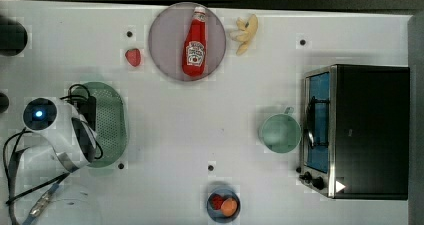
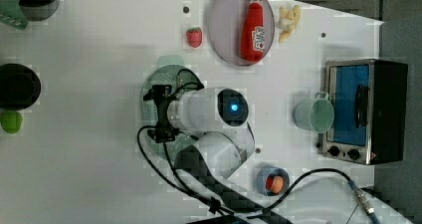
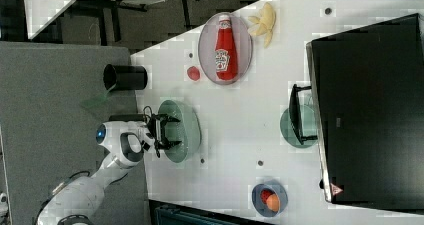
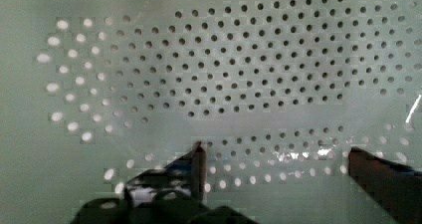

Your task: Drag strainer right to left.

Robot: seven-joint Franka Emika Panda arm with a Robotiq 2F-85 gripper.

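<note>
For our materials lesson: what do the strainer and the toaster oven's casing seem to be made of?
Strainer: probably plastic, matte sage green, with evenly moulded holes and a smooth rim. Toaster oven: likely metal, with a shiny silver front frame and a dark top panel.

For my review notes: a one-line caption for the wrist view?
Open pincer poised close over the perforated centre of the pale green strainer.

Strainer (image 1: 111,119) at the top view's left, partly under the white arm (image 1: 60,130). Ketchup bottle (image 1: 195,42) lying on a grey plate (image 1: 162,45).
</note>
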